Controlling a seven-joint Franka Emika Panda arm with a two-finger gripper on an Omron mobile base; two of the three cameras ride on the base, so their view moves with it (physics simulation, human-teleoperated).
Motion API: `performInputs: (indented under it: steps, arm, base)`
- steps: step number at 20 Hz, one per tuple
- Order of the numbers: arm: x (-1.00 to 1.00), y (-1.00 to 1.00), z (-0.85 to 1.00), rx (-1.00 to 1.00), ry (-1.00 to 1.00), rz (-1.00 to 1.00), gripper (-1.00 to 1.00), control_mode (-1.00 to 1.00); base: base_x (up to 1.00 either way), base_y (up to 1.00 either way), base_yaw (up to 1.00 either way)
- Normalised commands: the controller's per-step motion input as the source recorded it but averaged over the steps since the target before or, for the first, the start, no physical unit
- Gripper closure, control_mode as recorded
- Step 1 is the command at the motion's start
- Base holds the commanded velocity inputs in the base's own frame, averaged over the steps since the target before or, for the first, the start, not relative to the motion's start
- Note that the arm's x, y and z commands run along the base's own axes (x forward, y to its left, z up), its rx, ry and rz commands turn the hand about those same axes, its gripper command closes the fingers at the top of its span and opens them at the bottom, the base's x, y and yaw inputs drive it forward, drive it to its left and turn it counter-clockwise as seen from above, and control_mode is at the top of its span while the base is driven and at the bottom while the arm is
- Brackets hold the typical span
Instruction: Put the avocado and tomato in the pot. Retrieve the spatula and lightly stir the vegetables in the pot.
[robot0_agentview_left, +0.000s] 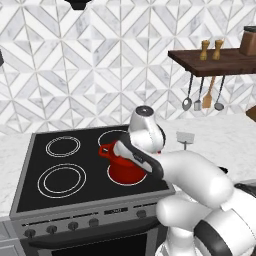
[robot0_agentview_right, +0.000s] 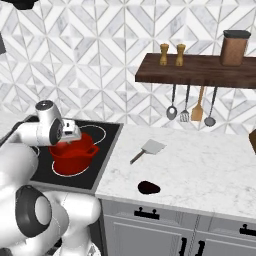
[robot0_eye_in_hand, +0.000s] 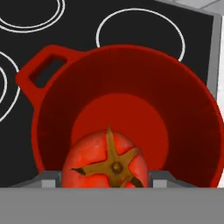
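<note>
No readable text, labels, brands or numbers anywhere; the stove knobs carry no legible markings

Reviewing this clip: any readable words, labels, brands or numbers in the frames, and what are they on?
None can be read.
The stove front has knobs and a small panel mark, too small and blurred to read.
The brown canister and the two shakers on the shelf bear no legible label.
The pot, the tomato held at the hand and the spatula carry no text.

Marble-patterned wall tiles (robot0_agentview_right: 100, 60), dark wooden shelf (robot0_agentview_right: 195, 71), white stone counter (robot0_agentview_right: 210, 170).
</note>
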Motion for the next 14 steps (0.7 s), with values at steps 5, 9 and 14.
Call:
performInputs:
  steps: [5,9,14]
  arm:
    - [0.29,0.0,-0.42,0.0,0.05,-0.02,1.0,-1.0]
    - [0.14,0.0,-0.29,0.0,0.02,-0.02,1.0,-1.0]
    - [0.02,0.0,-0.21,-0.01,0.01,-0.02,-1.0,-1.0]
  base:
    - [0.0,0.0,0.0]
    - [0.0,0.0,0.0]
    - [0.0,0.0,0.0]
